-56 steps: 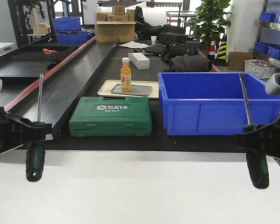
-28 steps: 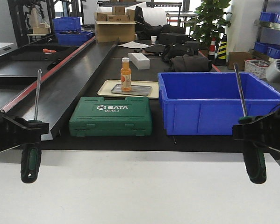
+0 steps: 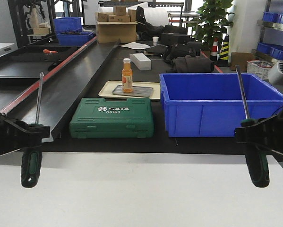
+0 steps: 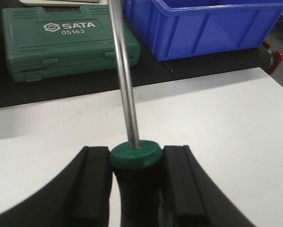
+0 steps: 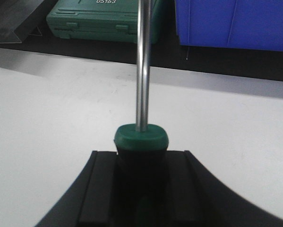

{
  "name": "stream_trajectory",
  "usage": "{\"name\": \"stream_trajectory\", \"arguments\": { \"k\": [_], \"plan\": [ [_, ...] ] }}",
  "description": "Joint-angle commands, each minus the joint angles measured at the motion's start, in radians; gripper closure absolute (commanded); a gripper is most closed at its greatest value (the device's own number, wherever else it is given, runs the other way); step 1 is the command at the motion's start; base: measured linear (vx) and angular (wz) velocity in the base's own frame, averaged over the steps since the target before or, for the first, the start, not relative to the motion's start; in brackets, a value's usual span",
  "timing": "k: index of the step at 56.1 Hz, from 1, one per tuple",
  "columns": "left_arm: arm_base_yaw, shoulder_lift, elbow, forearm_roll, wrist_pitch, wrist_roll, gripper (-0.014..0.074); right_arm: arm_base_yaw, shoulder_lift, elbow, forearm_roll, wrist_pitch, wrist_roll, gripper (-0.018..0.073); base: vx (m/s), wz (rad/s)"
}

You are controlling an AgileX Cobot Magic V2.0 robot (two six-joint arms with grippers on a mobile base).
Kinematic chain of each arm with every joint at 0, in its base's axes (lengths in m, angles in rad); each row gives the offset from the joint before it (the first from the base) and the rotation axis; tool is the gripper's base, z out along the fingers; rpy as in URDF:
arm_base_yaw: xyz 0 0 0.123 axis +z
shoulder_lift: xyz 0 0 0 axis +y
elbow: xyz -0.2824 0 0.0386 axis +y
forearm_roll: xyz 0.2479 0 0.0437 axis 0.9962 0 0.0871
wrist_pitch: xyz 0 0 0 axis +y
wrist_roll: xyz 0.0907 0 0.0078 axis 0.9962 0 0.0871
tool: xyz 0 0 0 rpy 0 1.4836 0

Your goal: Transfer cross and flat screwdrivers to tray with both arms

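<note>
Raised slightly since a second ago over the near white table [image 3: 141, 194], the left gripper [image 3: 31, 136] is being kept clamped on the left screwdriver [image 3: 30, 163], and the right gripper [image 3: 255, 135] on the right screwdriver [image 3: 257, 168]. Pickup is judged done; delivery to the unseen tray is left.

Past the white table [image 3: 141, 194] in front of me lies a green SATA tool case [image 3: 112, 124], with a deep blue bin [image 3: 221, 106] just beside it on the right. Behind the case an orange bottle [image 3: 127, 75] stands upright on a cream tray [image 3: 106, 90].
</note>
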Motion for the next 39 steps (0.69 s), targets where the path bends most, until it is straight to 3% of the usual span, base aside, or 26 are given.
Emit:
{"name": "stream_trajectory", "arguments": {
  "k": [1, 39],
  "plan": [
    [-0.006, -0.031, -0.026, -0.031, -0.068, -0.003, 0.0597, -0.001, -0.022, -0.039, 0.014, -0.078, -0.006, 0.0568, 0.00, 0.00],
    [-0.006, -0.031, -0.026, -0.031, -0.062, -0.003, 0.0597, -0.001, -0.022, -0.039, 0.014, -0.078, -0.006, 0.0568, 0.00, 0.00]
  ]
}}
